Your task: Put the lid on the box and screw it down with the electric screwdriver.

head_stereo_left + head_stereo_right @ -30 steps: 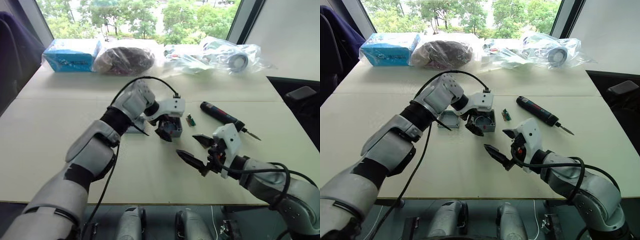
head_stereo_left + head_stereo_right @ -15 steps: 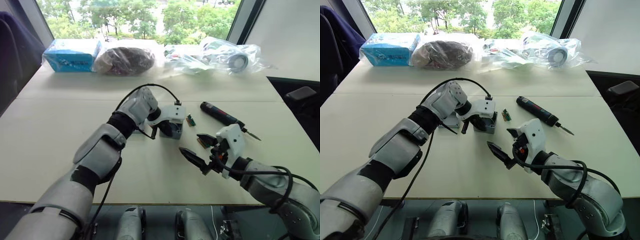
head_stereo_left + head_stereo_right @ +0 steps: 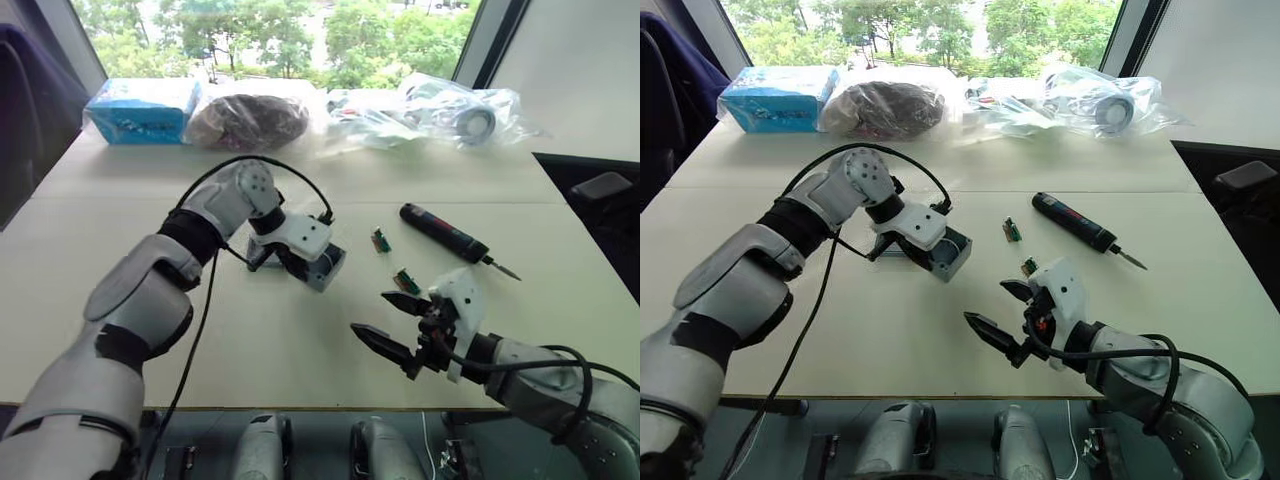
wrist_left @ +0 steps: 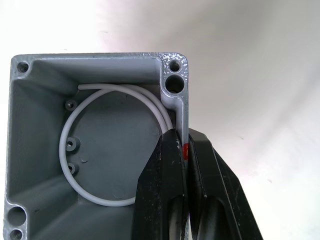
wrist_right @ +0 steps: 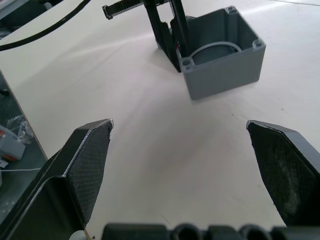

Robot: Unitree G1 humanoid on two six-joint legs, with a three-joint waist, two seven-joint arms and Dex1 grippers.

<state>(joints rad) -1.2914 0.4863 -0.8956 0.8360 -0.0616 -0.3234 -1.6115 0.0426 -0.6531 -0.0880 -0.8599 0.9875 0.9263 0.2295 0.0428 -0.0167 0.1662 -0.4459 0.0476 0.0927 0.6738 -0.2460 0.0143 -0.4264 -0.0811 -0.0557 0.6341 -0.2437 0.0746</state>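
The grey box [image 3: 327, 270] sits mid-table, open side up, with a white wire loop inside [image 4: 100, 140]. My left gripper [image 3: 308, 262] is shut on its side wall, one finger inside and one outside [image 4: 184, 137]. The grey lid [image 3: 256, 260] lies on the table just behind that gripper, mostly hidden by the wrist. The black electric screwdriver [image 3: 440, 232] lies to the right, farther back, bit pointing right. My right gripper [image 3: 368, 312] hovers open near the front edge, to the right of the box and nearer than it, and holds nothing [image 5: 178, 123].
Two small green parts [image 3: 381, 240] [image 3: 405, 280] lie between the box and the screwdriver. A blue carton [image 3: 143, 110], a dark bagged bundle [image 3: 250, 120] and clear plastic bags [image 3: 450, 110] line the table's far edge.
My left gripper has shut on the box wall and drawn the box a little left and nearer. My right gripper has dropped toward the front edge, still open.
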